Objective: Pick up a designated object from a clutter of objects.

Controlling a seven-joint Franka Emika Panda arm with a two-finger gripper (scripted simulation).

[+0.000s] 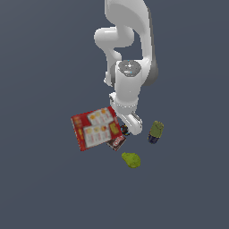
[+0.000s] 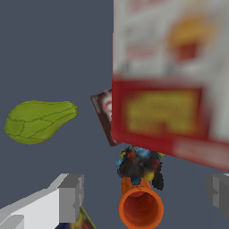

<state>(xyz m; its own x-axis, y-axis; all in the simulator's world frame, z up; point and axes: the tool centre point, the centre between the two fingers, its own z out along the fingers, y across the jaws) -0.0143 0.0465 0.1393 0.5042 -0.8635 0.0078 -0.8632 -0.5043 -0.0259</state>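
Hovering with jaws spread wide and empty, the gripper frames the dark speckled item between its fingers, but the orange cup touches it and the red box crowds just beyond. Best to centre on the speckled lump before closing, clear of the cup.

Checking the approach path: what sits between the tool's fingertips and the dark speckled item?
In the wrist view, the orange cup lies between the open tool and the dark speckled item, touching or overlapping it.
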